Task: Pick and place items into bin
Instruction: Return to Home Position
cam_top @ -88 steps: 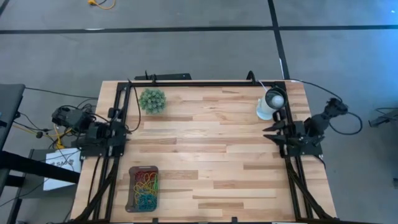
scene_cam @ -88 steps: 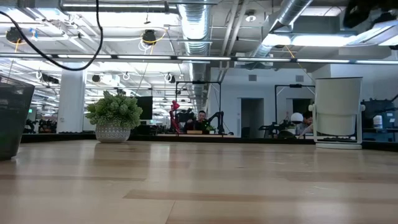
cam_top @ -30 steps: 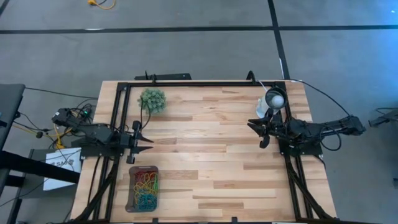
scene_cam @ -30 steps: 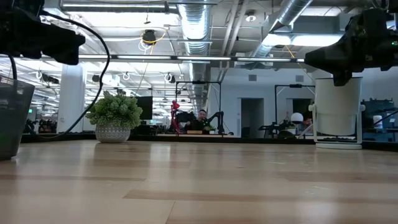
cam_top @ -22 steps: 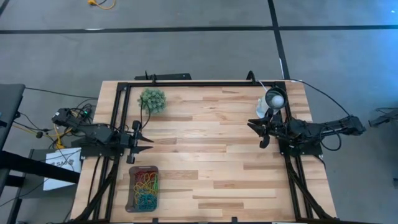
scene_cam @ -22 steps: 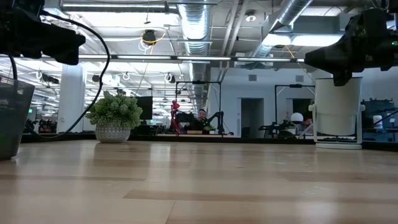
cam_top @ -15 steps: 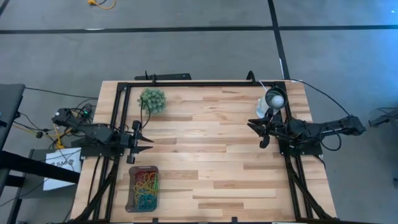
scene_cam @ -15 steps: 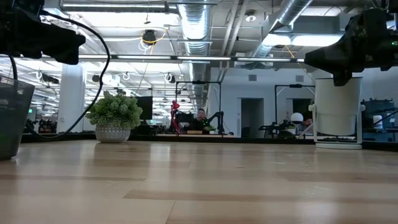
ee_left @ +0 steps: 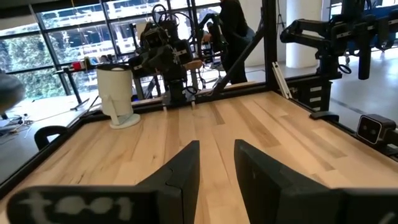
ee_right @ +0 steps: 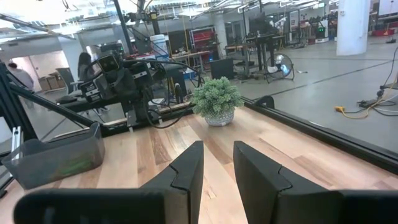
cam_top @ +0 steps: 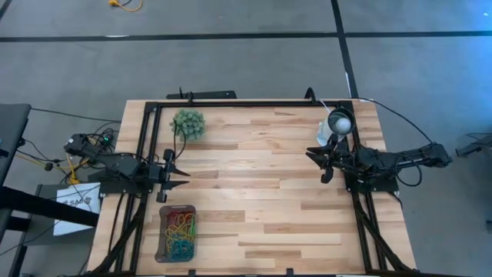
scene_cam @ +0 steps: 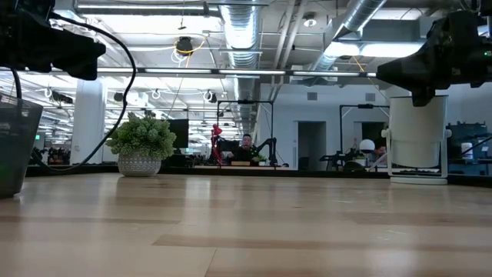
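The bin (cam_top: pixel 163 231), a dark translucent tray, stands near the table's front left corner. The items (cam_top: pixel 181 232), red, yellow, green and blue rubber bands, lie heaped inside it. My left gripper (cam_top: pixel 183 178) hovers level above the table's left side, just beyond the bin's far end, open with nothing between its fingers (ee_left: pixel 186 168). My right gripper (cam_top: pixel 315 163) hovers level above the table's right side, also open and holding nothing; its wrist view shows the bin (ee_right: pixel 56 158) across the table.
A fuzzy green plant ball (cam_top: pixel 188 123) stands at the far left, a white round lamp-like object (cam_top: pixel 337 127) at the far right beside my right gripper. A black metal frame (cam_top: pixel 254 102) runs along the table's far and side edges. Bare wood (cam_top: pixel 254 185) lies between the arms.
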`<state>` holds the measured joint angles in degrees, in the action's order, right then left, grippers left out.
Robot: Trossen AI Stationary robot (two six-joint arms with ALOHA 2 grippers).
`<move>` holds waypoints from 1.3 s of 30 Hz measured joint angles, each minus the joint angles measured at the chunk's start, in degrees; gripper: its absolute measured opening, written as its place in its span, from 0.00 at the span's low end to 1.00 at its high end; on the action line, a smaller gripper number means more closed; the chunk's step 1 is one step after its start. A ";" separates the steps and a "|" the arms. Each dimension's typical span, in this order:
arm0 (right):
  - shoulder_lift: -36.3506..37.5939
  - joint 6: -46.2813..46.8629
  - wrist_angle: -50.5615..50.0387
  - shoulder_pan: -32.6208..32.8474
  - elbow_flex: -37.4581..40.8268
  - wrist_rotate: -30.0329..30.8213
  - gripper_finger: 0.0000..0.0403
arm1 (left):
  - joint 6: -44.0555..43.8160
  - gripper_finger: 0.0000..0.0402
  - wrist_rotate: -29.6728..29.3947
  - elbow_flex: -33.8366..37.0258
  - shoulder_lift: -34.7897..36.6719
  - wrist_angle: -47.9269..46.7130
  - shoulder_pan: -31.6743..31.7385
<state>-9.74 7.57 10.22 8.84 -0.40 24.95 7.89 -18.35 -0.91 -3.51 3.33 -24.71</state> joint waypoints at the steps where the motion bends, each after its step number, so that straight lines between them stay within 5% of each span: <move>1: 0.00 0.00 0.00 0.00 0.00 0.00 0.20 | 0.15 0.23 0.00 0.00 0.00 0.02 0.00; 39: 0.00 0.00 0.02 0.00 0.02 0.00 0.20 | 0.21 0.23 -0.04 0.00 0.00 0.00 0.00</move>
<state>-9.74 7.57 10.23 8.84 -0.38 24.95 8.10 -18.39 -0.91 -3.51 3.33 -24.71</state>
